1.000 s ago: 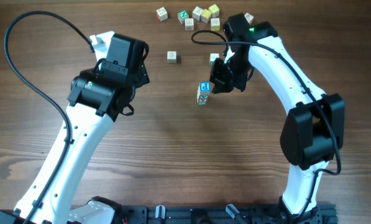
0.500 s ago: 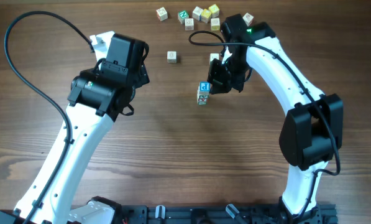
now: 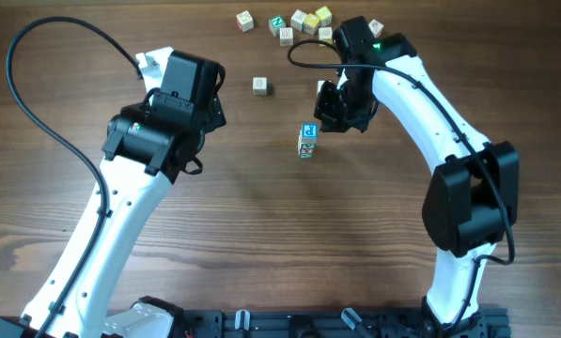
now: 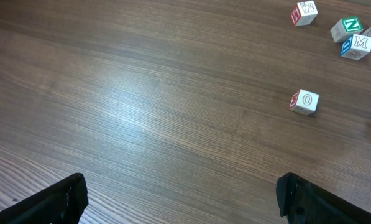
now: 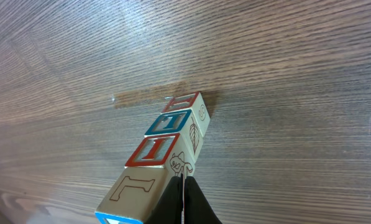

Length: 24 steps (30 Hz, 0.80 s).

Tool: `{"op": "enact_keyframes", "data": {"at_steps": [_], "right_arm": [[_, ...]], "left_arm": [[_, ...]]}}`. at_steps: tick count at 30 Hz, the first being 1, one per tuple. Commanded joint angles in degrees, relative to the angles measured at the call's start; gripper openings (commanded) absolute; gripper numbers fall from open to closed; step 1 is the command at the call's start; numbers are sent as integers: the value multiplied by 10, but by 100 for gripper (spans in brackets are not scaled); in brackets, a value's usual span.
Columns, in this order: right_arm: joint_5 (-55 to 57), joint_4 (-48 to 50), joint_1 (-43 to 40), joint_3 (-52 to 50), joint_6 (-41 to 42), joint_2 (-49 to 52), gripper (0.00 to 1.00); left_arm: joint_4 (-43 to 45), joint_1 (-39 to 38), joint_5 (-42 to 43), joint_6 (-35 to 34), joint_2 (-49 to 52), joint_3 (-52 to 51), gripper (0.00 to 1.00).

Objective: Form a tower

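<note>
Bearing "1", "1", "L": tower (image 5: 164,148)

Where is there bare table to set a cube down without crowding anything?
Widest: the bare wood between the left arm and right arm, on the tower's near side. Smaller: between the lone cube and the tower. Crowded: the loose cubes along the far edge, and the right gripper beside the tower.

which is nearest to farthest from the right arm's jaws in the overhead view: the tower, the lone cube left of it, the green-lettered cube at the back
1. tower, mid-table, right beside them
2. lone cube, farther back and left
3. green-lettered cube, in the back cluster
</note>
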Motion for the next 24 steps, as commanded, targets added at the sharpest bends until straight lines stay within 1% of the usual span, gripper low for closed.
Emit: {"op": "enact_keyframes", "data": {"at_steps": [1,6,24], "right_arm": [[-3,1,1,-3,10,-9,4],[-24,1,1,-3,8,-9,4],[-24,8,1,-3,9,-9,4]], "left_arm": [[1,3,-1,6,-3,1,100],[1,3,-1,6,-3,1,100],[1,3,-1,7,-3,1,100]]}}
